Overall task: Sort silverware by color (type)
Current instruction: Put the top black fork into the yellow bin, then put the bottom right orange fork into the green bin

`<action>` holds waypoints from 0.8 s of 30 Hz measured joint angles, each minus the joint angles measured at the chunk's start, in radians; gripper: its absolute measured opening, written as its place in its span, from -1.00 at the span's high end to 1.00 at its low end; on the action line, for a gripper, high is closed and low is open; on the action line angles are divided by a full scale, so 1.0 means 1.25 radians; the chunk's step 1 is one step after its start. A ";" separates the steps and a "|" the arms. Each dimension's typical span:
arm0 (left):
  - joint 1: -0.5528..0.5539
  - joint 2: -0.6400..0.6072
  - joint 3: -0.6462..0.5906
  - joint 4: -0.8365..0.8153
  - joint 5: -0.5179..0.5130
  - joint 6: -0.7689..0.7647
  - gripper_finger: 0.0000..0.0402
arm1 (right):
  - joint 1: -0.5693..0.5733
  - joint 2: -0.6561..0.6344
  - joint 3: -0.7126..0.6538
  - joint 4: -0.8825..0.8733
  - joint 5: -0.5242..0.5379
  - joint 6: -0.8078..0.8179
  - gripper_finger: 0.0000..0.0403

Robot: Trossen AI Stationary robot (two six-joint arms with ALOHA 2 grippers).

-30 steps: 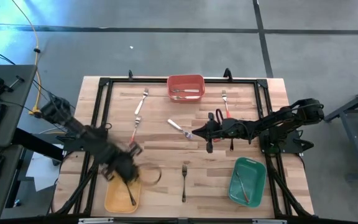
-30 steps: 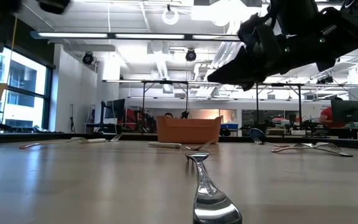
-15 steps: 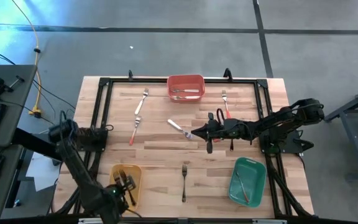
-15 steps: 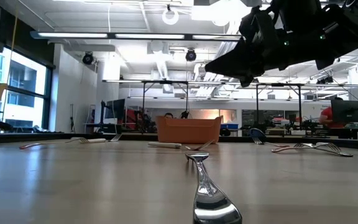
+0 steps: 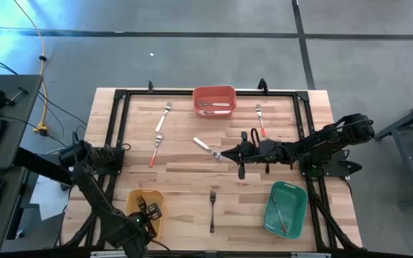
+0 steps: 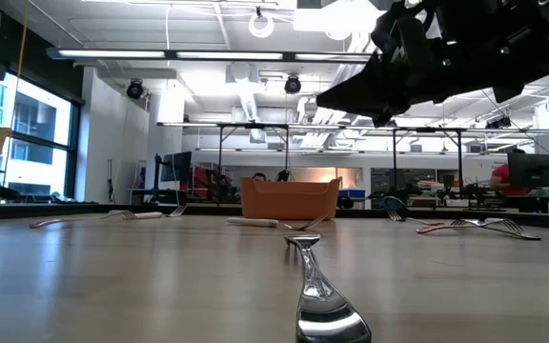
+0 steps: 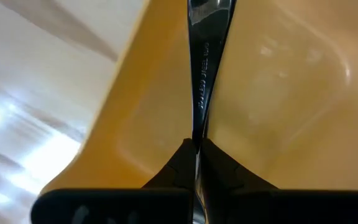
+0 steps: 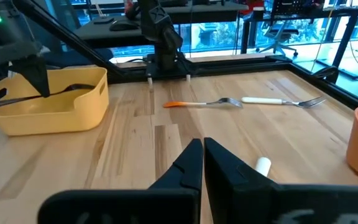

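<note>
While clamped on a black-handled fork [image 7: 202, 74] over the yellow bin [image 5: 136, 223], left jaws; right jaws pressed together, empty.

**Forks and spoons scattered, some already binned**

A black-handled fork [image 5: 212, 208] lies flat on the worktop [image 5: 185, 168], tines toward the far side. A white-handled fork [image 5: 166, 112] and a red-handled fork [image 5: 155, 148] lie in line on the left. A white-handled piece [image 5: 205, 146] lies slanted at the middle. Another red-handled fork [image 5: 260, 117] lies far right. A black piece is in the yellow bin [image 5: 130, 228], pale ones [image 5: 214, 107] in the red bin [image 5: 214, 92], a slim one [image 5: 281, 214] in the green bin [image 5: 292, 224].
</note>
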 joint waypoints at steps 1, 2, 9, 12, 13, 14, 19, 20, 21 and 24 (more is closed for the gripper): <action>0.002 0.000 -0.007 0.009 0.005 -0.004 1.00 | 0.000 0.000 0.000 0.000 0.000 -0.001 1.00; 0.005 0.000 -0.015 0.019 0.013 -0.011 1.00 | 0.000 0.000 0.000 0.000 0.000 -0.001 1.00; 0.011 0.000 -0.039 0.030 0.046 -0.063 0.87 | 0.000 0.000 0.000 -0.001 -0.001 -0.001 1.00; 0.010 -0.009 -0.039 0.030 0.046 -0.102 0.78 | 0.000 0.000 0.000 -0.002 0.000 -0.001 1.00; 0.012 -0.016 -0.039 0.033 0.047 -0.123 0.76 | 0.000 0.000 0.000 0.001 0.002 0.000 1.00; 0.015 -0.025 -0.041 0.042 0.049 -0.143 0.74 | 0.000 0.000 0.000 0.003 0.008 0.000 1.00; 0.017 -0.101 -0.091 0.166 0.022 -0.214 0.71 | 0.001 0.000 0.000 0.009 0.029 0.000 1.00; 0.017 -0.121 -0.111 0.191 0.008 -0.223 0.72 | 0.000 0.000 0.000 0.009 0.034 0.000 1.00; 0.020 -0.141 -0.131 0.212 -0.009 -0.233 0.73 | 0.000 0.000 0.000 0.008 0.040 0.000 1.00; 0.039 -0.223 -0.206 0.301 -0.057 -0.265 0.81 | -0.002 0.000 0.000 -0.003 0.078 0.004 1.00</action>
